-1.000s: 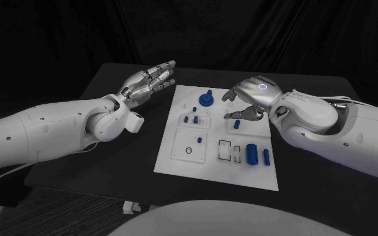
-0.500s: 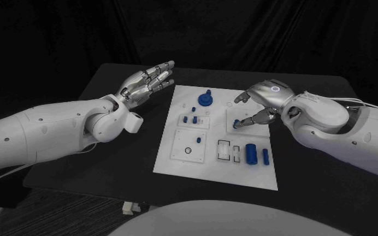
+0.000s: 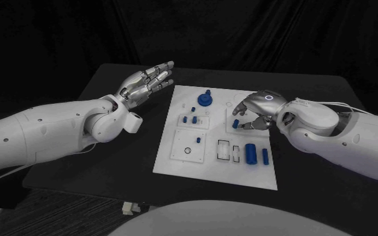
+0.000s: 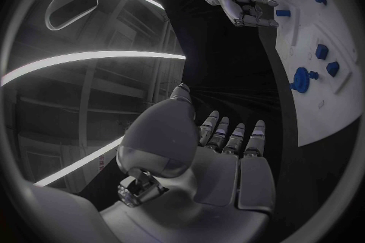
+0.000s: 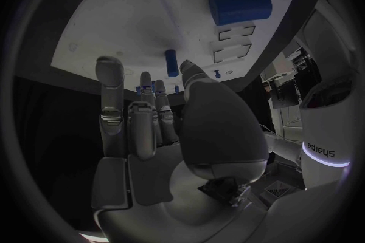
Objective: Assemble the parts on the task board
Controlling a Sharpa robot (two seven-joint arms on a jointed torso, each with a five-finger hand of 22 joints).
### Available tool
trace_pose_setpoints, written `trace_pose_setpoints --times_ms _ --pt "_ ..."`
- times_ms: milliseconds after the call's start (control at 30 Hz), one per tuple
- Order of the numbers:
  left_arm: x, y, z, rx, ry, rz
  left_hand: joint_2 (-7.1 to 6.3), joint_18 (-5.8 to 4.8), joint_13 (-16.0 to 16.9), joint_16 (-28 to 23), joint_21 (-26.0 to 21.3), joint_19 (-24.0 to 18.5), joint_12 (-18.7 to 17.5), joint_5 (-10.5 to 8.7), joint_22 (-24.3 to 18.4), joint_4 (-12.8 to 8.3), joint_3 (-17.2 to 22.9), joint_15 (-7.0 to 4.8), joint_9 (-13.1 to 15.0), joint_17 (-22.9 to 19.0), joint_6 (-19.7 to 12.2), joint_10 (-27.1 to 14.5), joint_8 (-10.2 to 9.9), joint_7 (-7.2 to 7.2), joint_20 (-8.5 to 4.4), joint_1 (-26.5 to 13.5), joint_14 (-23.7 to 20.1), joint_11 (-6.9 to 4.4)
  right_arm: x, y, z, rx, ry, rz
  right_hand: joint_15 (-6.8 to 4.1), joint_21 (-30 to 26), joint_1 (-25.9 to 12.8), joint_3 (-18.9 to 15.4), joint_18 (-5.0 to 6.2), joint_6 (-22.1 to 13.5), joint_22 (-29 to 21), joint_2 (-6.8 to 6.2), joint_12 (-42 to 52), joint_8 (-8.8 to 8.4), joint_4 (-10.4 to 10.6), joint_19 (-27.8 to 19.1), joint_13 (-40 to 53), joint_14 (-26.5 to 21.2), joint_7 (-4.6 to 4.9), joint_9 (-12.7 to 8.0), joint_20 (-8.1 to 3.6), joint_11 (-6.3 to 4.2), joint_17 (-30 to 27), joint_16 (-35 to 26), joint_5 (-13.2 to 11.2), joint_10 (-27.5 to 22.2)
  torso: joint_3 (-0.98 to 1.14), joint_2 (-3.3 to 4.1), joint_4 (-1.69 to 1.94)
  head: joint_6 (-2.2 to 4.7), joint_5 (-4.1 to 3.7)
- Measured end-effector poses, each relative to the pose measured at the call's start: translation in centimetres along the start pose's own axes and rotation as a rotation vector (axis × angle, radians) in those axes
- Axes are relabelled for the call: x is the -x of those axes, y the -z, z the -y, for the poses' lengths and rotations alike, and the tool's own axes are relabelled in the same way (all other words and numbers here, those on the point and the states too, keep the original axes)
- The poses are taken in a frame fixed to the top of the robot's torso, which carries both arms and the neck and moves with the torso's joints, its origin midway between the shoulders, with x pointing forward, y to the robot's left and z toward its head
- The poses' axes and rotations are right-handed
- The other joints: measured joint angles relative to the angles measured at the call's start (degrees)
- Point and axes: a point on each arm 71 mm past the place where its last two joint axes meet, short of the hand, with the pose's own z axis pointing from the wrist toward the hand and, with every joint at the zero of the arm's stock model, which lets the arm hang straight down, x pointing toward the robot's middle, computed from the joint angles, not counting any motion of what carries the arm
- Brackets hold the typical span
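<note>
1. The task board (image 3: 177, 162) was a flat white plate lying in the middle of the black matte desk (image 3: 102, 154).
2. Small blue parts lay on it: a round knobbed piece (image 3: 205, 100) at the far end and a thick cylinder (image 3: 252, 153) near the right edge.
3. The right hand (image 3: 256, 110) (silver, jointed metal) hovered over a short blue peg (image 3: 237, 122), its fingers curled downward; I could not tell whether it gripped anything.
4. The left hand (image 3: 148, 83) stayed beside the board, fingers spread, holding nothing.
5. Dark curtains (image 3: 236, 23) hung behind the desk.

The task board (image 3: 177, 159) lies mid-table (image 3: 102, 154), left hand (image 3: 147, 83) beside its far-left corner, right hand (image 3: 253, 110) over its right side.
</note>
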Motion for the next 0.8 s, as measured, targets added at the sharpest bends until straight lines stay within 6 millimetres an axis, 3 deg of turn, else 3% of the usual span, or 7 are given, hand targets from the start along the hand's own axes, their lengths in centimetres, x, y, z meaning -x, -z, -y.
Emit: trace_pose_setpoints --times_ms 167,267,467,800 --pt "0.0 0.0 0.0 0.000 0.000 0.000 0.44 0.00 0.0 0.0 0.0 0.0 0.2 0.28 0.0 -0.1 0.1 0.00 0.0 0.0 0.2 0.0 0.0 0.20 0.00 0.4 0.0 0.00 -0.8 -0.3 -0.3 0.009 -0.013 -0.029 0.00 -0.2 1.9 0.5 0.00 0.1 0.0 0.55 0.0 0.00 -0.5 0.0 0.4 0.0 0.24 0.1 0.00 -0.22 0.0 0.0 -0.1 1.3 0.01 0.00 0.00 0.00 -0.13" --pt "0.0 0.0 0.0 0.000 -0.001 0.001 0.44 0.00 0.0 0.0 0.0 0.0 0.2 0.37 0.0 -0.2 0.2 0.00 0.0 0.0 0.2 0.0 0.0 0.20 0.00 0.4 0.0 0.02 -1.1 -0.5 -0.5 0.016 -0.022 -0.040 0.01 -0.3 3.5 1.1 0.00 -0.8 0.0 0.88 0.3 -0.28 -1.1 0.0 0.5 0.0 1.36 -0.1 0.00 -0.10 0.0 0.0 -0.1 1.7 0.01 0.00 0.01 0.00 -0.14" --pt "0.1 0.0 0.0 0.001 -0.002 0.003 0.78 0.00 0.1 0.0 0.0 0.0 0.6 0.77 0.0 -0.2 0.2 0.00 0.1 0.0 0.5 0.0 0.0 0.51 0.00 0.8 0.0 0.42 -1.3 -0.7 -0.8 0.027 -0.037 -0.051 0.01 -1.8 6.9 3.0 0.01 0.7 -0.1 1.80 -0.1 0.00 -2.5 -0.2 0.2 0.0 2.96 0.1 -0.11 -0.10 0.0 -0.4 4.8 1.7 0.01 0.00 0.01 0.00 -0.17" --pt "0.1 0.0 -0.1 0.001 -0.002 0.003 1.08 0.00 0.1 0.0 0.0 0.1 1.1 1.01 0.0 -0.2 0.2 -0.01 0.1 0.0 1.0 0.0 0.2 1.02 0.12 1.1 0.0 0.85 -1.5 -1.0 -0.9 0.034 -0.050 -0.060 0.02 -3.5 10.1 6.9 0.02 4.6 0.0 2.31 -0.4 2.15 -4.7 -1.0 -0.2 0.0 4.22 1.6 -0.19 0.10 0.0 -0.9 6.2 1.5 0.01 0.00 0.01 0.00 0.00"
